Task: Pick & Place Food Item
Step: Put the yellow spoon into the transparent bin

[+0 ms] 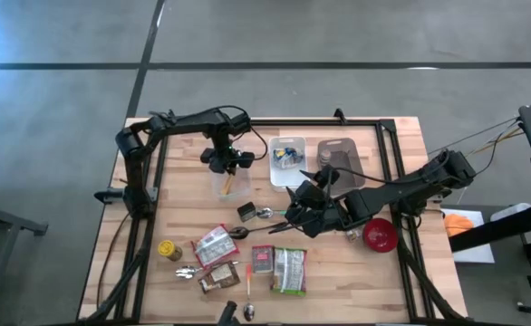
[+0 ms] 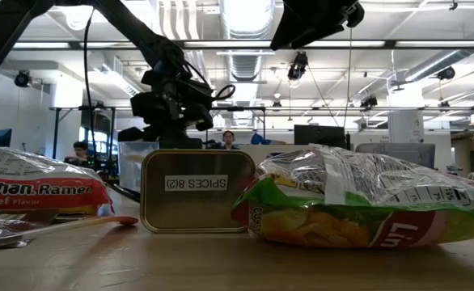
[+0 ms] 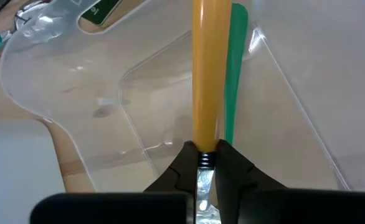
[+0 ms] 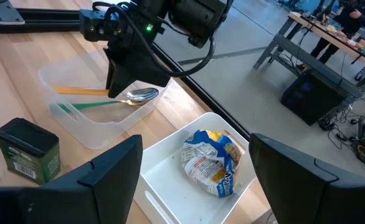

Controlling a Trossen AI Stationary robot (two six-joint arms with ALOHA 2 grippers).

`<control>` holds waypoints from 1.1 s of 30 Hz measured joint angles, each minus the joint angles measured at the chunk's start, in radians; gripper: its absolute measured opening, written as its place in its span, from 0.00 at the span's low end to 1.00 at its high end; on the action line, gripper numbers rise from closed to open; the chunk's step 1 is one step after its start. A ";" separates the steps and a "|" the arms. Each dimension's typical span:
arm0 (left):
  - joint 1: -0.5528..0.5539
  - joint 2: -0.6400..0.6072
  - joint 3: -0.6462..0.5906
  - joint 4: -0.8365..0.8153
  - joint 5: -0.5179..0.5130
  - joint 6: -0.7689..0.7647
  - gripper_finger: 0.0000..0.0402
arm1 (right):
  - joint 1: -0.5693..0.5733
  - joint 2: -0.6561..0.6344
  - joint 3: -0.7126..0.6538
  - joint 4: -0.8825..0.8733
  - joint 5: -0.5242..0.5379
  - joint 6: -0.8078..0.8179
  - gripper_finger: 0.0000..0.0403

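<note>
We see, in the high and right wrist views, a crumpled blue-yellow food packet [image 4: 209,163] in the white tray [image 4: 170,180], right gripper [image 4: 195,180] fingers wide, left gripper [image 3: 206,163] pinching a yellow-handled spoon [image 3: 205,74].

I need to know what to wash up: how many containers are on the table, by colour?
Clear tub: 1
White bin: 1
Grey tray: 1
Red bowl: 1
Total: 4
</note>
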 joint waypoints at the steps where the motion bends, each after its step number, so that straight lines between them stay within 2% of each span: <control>1: 0.000 0.000 0.000 0.000 0.003 -0.001 0.05 | 0.000 0.000 0.000 0.000 0.000 0.000 0.73; 13: -0.005 -0.001 0.000 -0.004 0.018 -0.051 0.06 | 0.000 0.000 0.000 0.000 0.000 0.000 0.73; 20: -0.005 -0.001 0.000 -0.003 0.018 -0.058 0.12 | 0.000 0.000 0.000 0.000 0.000 0.000 0.73; 33: -0.037 -0.001 -0.001 -0.004 0.018 -0.201 0.14 | 0.000 0.000 0.000 0.000 0.000 0.000 0.73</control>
